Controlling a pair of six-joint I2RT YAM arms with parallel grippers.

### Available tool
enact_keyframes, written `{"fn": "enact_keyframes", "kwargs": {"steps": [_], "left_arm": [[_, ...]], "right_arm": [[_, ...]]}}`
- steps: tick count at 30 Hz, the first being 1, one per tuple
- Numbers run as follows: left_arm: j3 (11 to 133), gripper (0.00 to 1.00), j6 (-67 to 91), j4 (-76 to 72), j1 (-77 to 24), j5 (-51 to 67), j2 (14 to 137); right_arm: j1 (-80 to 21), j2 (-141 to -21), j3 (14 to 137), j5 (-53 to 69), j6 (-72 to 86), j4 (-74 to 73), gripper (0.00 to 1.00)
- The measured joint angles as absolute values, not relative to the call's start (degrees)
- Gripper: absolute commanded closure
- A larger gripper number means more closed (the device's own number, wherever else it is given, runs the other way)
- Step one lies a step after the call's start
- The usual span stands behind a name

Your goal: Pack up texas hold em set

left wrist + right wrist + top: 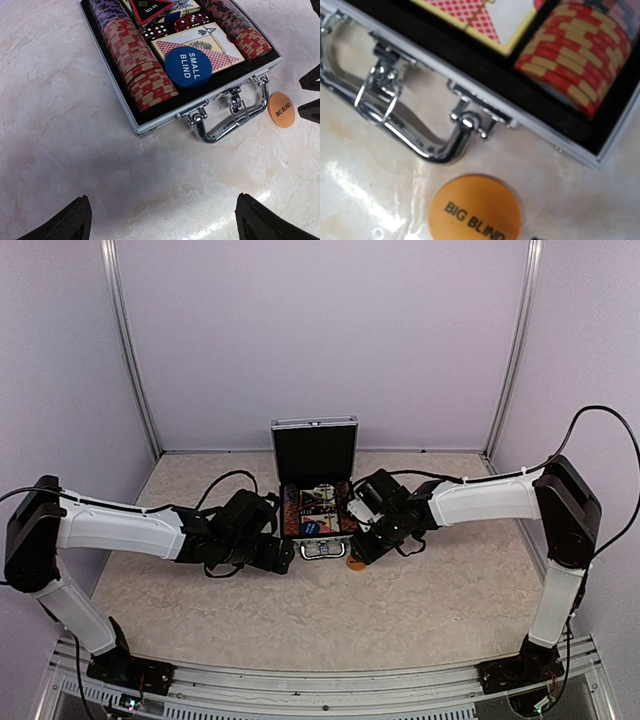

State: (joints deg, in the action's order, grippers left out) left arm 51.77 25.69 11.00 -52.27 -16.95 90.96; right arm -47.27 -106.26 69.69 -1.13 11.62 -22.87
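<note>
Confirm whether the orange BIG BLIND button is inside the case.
No, the round orange button lies on the marbled table, outside the silver case.

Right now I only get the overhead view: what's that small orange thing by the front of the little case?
Observer: A round orange button printed BIG BLIND. It lies flat on the table, just outside the handle of the case.
Operator: Is there another one like it?
Observer: Yes, a blue button reading SMALL BLIND. It lies inside the case, on top of a red-backed card deck.
</note>
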Motion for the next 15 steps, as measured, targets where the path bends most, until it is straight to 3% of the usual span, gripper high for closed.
{"fn": "enact_keyframes", "kwargs": {"steps": [2,10,15], "left_arm": [[51.77,0.01,25.67,11.00,-52.29,-16.95,90.98],[51.77,0.01,25.69,11.00,-52.29,-16.95,91.15],[51.77,0.01,25.69,10.98,-52.29,-16.95,91.15]], "right_arm": [[-47.27,-106.26,69.69,-1.13,11.64,-22.87,0.46],[-47.35,-107.09,69.93,-1.67,11.90,-22.94,0.33],[-47.37,-109.38,70.65,-2.66,12.10,-22.81,0.32]]}}
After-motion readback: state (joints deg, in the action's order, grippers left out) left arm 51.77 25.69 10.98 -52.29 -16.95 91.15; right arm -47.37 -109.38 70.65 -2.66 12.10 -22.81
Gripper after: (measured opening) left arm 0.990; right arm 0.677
